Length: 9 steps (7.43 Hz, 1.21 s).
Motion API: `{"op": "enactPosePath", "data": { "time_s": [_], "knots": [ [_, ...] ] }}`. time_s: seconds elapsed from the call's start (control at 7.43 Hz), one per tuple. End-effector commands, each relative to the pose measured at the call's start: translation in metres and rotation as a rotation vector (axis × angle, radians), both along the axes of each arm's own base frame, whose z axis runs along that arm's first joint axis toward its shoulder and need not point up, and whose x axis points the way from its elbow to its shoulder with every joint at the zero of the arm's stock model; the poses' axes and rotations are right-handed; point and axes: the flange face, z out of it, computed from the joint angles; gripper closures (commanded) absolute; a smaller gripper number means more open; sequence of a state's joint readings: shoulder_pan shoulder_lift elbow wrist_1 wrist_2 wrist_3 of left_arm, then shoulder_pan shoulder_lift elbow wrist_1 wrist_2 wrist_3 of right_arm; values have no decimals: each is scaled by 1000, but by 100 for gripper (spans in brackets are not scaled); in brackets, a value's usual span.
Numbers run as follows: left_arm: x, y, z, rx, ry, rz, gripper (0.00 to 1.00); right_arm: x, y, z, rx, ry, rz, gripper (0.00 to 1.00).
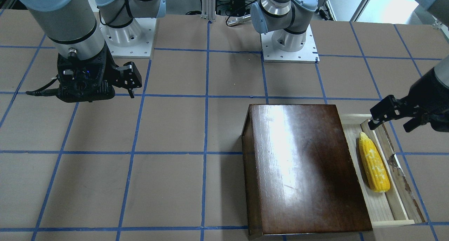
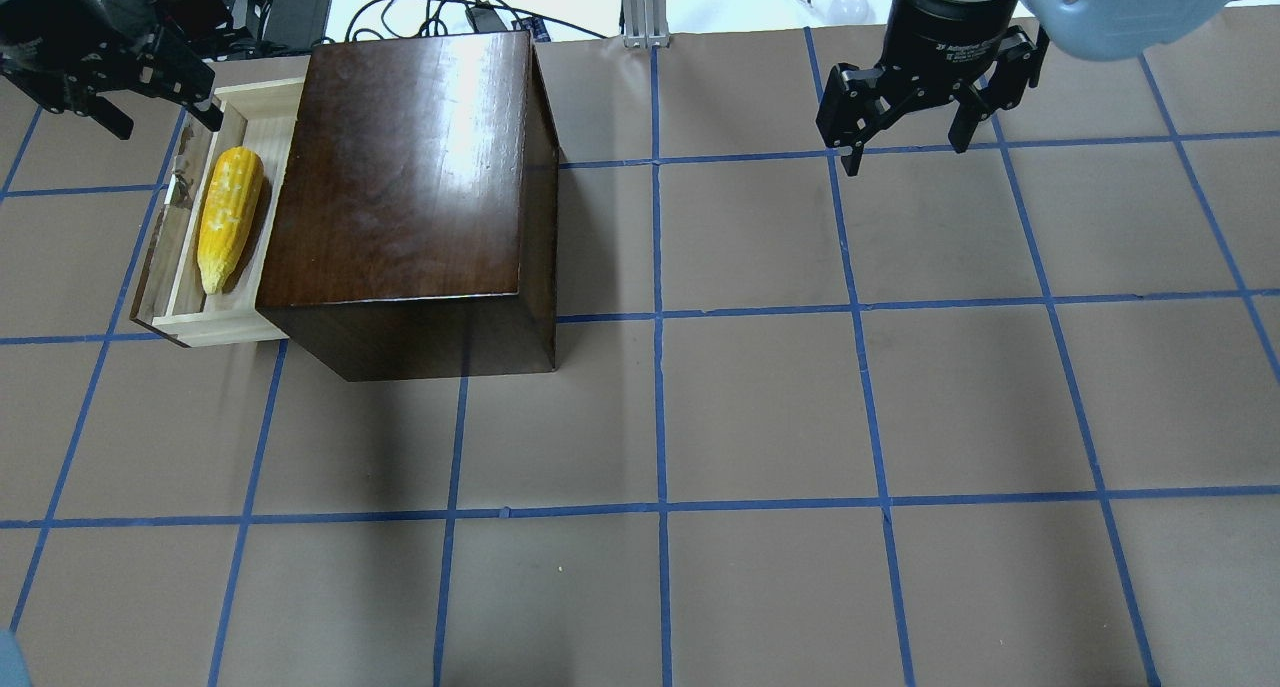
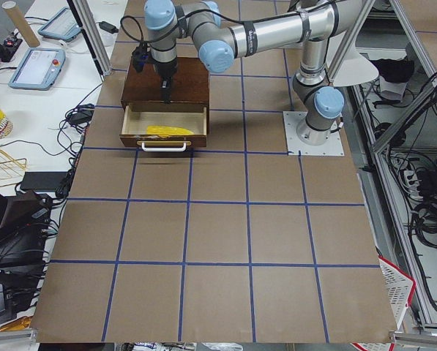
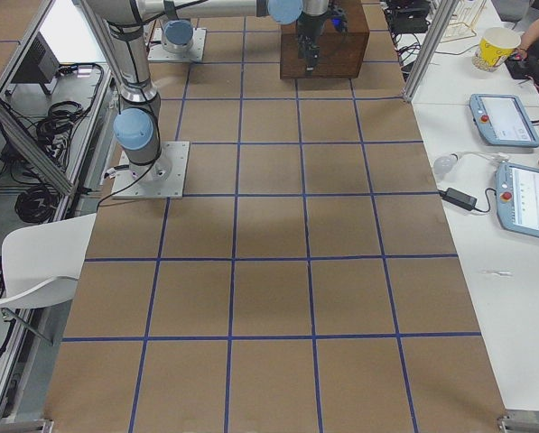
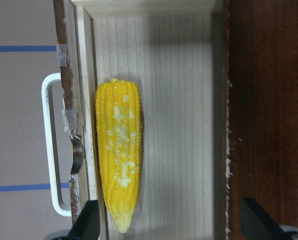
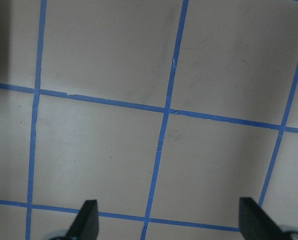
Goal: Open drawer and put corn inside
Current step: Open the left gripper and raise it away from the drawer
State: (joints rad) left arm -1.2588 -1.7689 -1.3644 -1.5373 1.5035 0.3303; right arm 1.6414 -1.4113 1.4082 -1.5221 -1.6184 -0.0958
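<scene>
The yellow corn (image 1: 374,165) (image 2: 228,217) (image 5: 119,155) lies flat in the pulled-out pale-wood drawer (image 1: 382,206) (image 2: 215,322) (image 5: 178,125) of the dark-brown cabinet (image 1: 301,167) (image 2: 410,177). The drawer's chipped dark front carries a white handle (image 5: 49,145). My left gripper (image 1: 390,126) (image 2: 165,124) (image 5: 171,222) is open and empty. It hovers above the drawer's end near the corn's pointed tip, not touching it. My right gripper (image 2: 908,157) (image 1: 121,92) (image 6: 168,225) is open and empty over bare table, far from the cabinet.
The brown table carries a blue tape grid (image 2: 658,317). The two arm bases (image 1: 289,48) (image 1: 126,41) stand at the robot's edge. Cables and an aluminium post (image 2: 645,7) lie beyond the far edge behind the cabinet. Tablets (image 4: 504,117) lie on a side bench.
</scene>
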Motion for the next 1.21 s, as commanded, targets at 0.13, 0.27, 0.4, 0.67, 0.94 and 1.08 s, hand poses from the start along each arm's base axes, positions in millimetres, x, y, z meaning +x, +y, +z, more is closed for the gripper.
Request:
{"op": "enactPosePath", "data": {
  "time_s": [0.13, 0.27, 0.4, 0.67, 0.94, 1.08],
  "knots": [
    [-100, 50, 31, 75, -1, -21, 0, 0, 0, 0, -1, 0, 1, 0],
    [-119, 64, 25, 81, 0, -52, 0, 0, 0, 0, 0, 0, -1, 0],
    [-129, 76, 16, 99, 3, -66, 0, 0, 0, 0, -1, 0, 1, 0],
    [-131, 88, 12, 99, 3, -69, 0, 0, 0, 0, -1, 0, 1, 0],
    [-136, 79, 19, 52, -1, -37, 0, 0, 0, 0, -1, 0, 1, 0],
    [-138, 77, 17, 55, 0, -38, 0, 0, 0, 0, -1, 0, -1, 0]
  ]
}}
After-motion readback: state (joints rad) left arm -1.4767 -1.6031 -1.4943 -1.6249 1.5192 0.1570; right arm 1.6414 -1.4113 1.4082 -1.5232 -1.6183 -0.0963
